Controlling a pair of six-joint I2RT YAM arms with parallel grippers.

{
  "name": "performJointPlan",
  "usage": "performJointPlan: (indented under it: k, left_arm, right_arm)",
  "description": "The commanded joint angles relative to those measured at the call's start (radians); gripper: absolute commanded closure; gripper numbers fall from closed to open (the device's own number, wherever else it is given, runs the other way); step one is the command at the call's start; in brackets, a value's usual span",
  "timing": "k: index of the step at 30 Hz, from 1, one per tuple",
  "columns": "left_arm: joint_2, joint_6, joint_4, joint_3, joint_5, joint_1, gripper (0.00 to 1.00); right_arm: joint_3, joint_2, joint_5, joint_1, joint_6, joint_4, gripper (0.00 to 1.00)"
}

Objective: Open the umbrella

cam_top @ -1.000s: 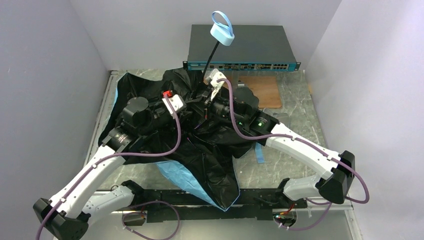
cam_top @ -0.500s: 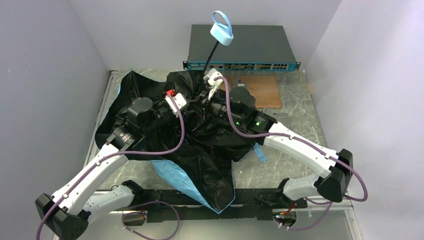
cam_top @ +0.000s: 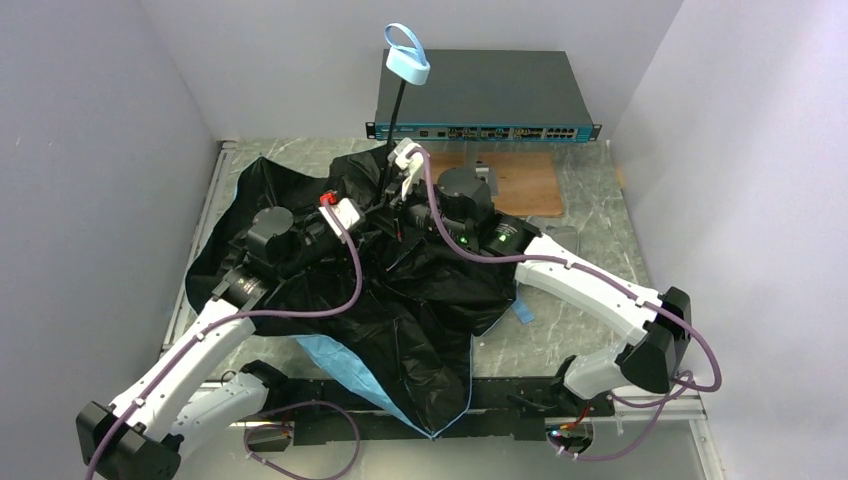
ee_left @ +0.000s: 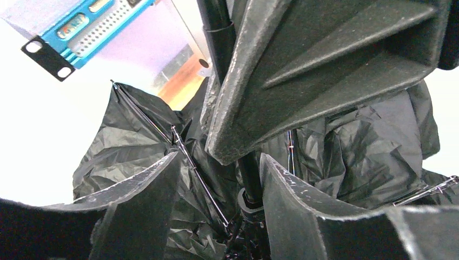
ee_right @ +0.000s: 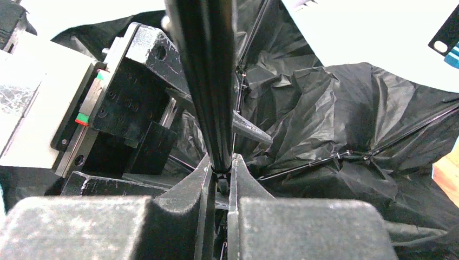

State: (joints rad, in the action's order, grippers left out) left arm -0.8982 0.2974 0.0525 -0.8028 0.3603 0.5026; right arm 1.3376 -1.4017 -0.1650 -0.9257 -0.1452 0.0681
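Observation:
The umbrella lies canopy-down on the table, its black underside (cam_top: 425, 300) spread out and crumpled. Its thin black shaft (cam_top: 394, 120) rises to the pale-blue handle (cam_top: 408, 66) with its loop strap. My right gripper (ee_right: 219, 169) is shut on the shaft (ee_right: 208, 81) low down, near the ribs. In the top view the right gripper (cam_top: 393, 188) sits at the shaft's foot. My left gripper (ee_left: 219, 187) stands open around the shaft's lower end (ee_left: 250, 179). The shaft runs close along its right finger (ee_left: 303, 200). From above, the left gripper (cam_top: 375, 212) is just left of the right one.
A dark network switch (cam_top: 480, 95) with a blue front sits at the back. A wooden board (cam_top: 525, 180) lies in front of it, right of the canopy. Sky-blue canopy edge (cam_top: 340, 362) shows near the front. Grey walls close in left and right.
The shaft and handle have swung to the left, and both grippers moved left with them. The left gripper's jaws have widened. The canopy has spread flatter.

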Motion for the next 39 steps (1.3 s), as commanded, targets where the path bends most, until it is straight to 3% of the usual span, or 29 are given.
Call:
performJointPlan:
  k: [1,9,13,14,16,18,25,33,39]
  left_arm:
    - [-0.042,0.102,0.252,0.095,-0.140,-0.087,0.38]
    - [-0.045,0.126,0.259,0.142,-0.183,-0.143,0.39]
    - [-0.058,0.134,0.285,0.148,-0.202,-0.167,0.35]
    - [-0.060,0.140,0.297,0.148,-0.193,-0.174,0.37]
    - [-0.057,0.160,0.322,0.149,-0.146,-0.191,0.54]
    - [-0.047,0.186,0.337,0.159,-0.068,-0.211,0.62]
    - [-0.070,0.239,0.375,0.166,-0.049,-0.224,0.69]
    - [-0.125,0.266,0.397,0.163,-0.066,-0.290,0.67]
    - [-0.072,0.248,0.372,0.108,-0.008,-0.297,0.65]
  right_arm:
    - [0.185,0.087,-0.005,0.016,-0.011,-0.254,1.00]
    - [0.243,0.071,-0.005,0.022,-0.024,-0.275,1.00]
    - [0.248,0.073,0.004,0.022,-0.026,-0.290,1.00]
    - [0.249,0.074,0.003,0.023,-0.026,-0.294,1.00]
    - [0.244,0.077,-0.004,0.023,-0.020,-0.305,1.00]
    - [0.227,0.083,-0.007,0.024,-0.011,-0.323,1.00]
    - [0.191,0.100,-0.027,0.024,0.013,-0.354,1.00]
    - [0.201,0.105,-0.031,0.023,0.044,-0.368,1.00]
    - [0.154,0.110,-0.047,0.022,0.021,-0.372,1.00]
